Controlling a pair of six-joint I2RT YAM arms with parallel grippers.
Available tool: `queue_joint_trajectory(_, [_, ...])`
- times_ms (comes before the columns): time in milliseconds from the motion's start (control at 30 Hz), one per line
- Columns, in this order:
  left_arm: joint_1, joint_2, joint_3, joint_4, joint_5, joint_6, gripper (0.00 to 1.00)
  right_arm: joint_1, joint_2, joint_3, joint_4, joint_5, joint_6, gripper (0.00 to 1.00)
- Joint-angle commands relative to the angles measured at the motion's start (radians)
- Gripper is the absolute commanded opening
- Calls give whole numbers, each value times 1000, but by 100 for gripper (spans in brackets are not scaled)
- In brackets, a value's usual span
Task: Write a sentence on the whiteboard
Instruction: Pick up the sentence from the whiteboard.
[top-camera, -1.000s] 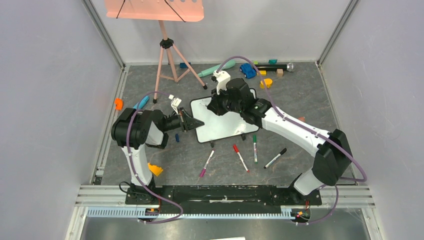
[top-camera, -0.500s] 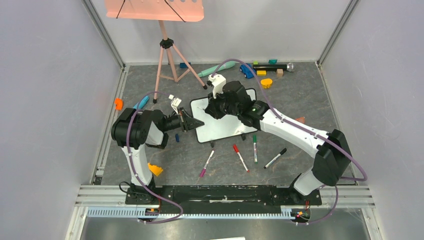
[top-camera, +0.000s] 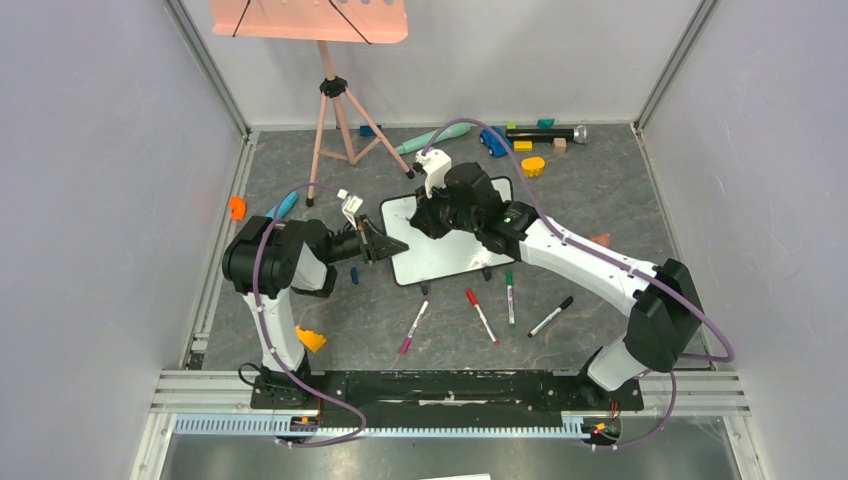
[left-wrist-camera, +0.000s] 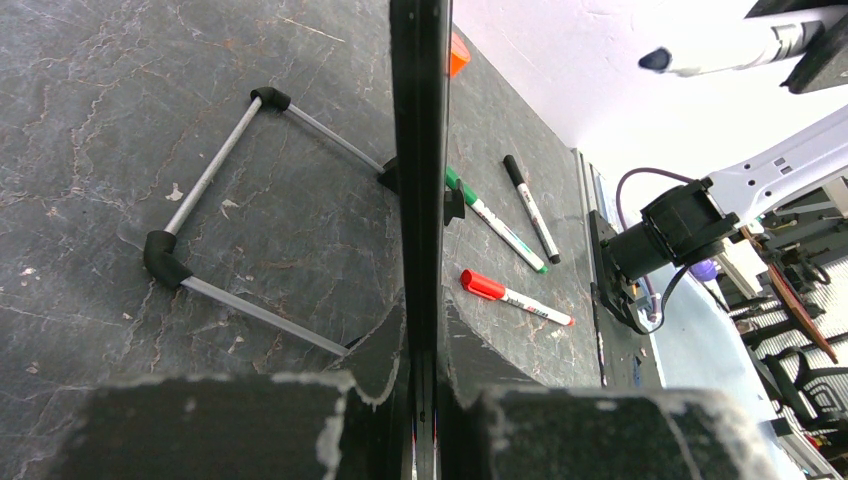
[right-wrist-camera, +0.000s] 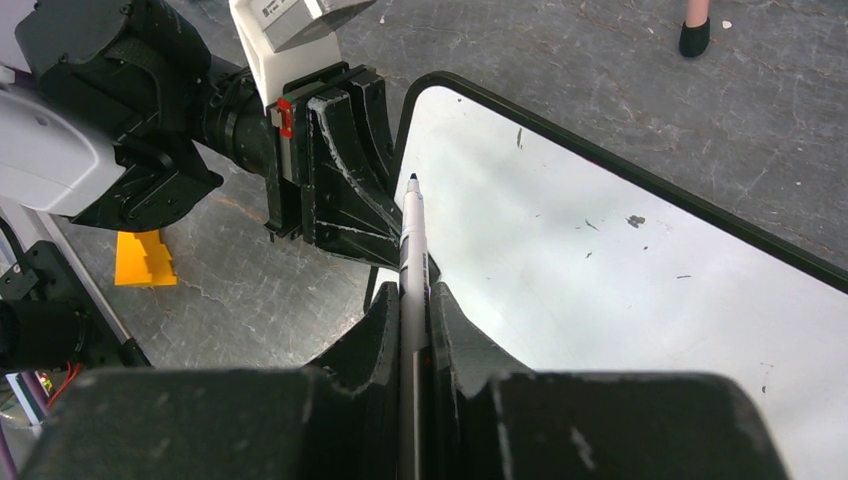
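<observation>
The right hand (right-wrist-camera: 410, 300) is squeezing a pen (right-wrist-camera: 411, 235) tight. A moment ago it was hanging a bit more over the middle of the whiteboard (top-camera: 445, 258). Now it has shifted a little and is still moving. The pen's tip is pointing at the whiteboard's far left corner, but I cannot tell if it is touching. I think the first word is going to start there. The left hand (top-camera: 395, 245) is pinching the whiteboard's left edge, same as before, keeping it steady. The whiteboard is sitting in the middle of the surface (top-camera: 350, 310), and no words are showing on it yet.
</observation>
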Motion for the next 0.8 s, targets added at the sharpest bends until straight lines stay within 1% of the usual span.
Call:
queue_joint_trajectory(0, [8, 31, -8, 35, -46, 75, 3, 9, -16, -2, -21, 10, -40, 0])
queue_joint_trajectory(200, [9, 28, -8, 36, -46, 78, 3, 17, -122, -144, -21, 37, -87, 0])
queue_joint_trajectory(300, [9, 33, -7, 36, -45, 77, 3, 17, -148, -169, -20, 51, -96, 0])
queue_joint_trajectory(567, [11, 33, -8, 35, -46, 75, 2, 17, -137, -149, 3, 64, -74, 0])
queue_joint_trajectory(767, [11, 23, -18, 35, -60, 76, 2, 18, -102, -77, 16, 58, -62, 0])
